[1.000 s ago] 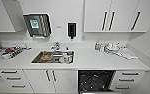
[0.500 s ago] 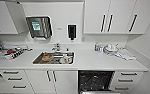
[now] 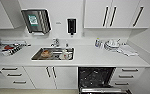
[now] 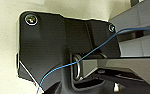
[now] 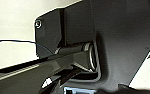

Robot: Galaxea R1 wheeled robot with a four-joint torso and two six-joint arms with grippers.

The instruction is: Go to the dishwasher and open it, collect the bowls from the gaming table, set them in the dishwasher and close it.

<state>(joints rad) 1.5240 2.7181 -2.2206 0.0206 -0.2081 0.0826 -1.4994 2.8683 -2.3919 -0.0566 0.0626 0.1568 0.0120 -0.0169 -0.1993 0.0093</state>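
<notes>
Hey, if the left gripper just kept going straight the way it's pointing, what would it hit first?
Likely the pale surface beyond the wrist, probably floor. I see nothing between in the left wrist view, though depth is unclear.

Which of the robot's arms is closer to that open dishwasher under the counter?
Cannot tell. The dishwasher stands open right of the sink; neither arm's place relative to it can be judged.

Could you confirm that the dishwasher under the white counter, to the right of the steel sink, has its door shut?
Not quite: the dishwasher under the white counter, right of the steel sink, is open. The head view shows its dark interior exposed, with the door folded down at the picture's lower edge.
</notes>
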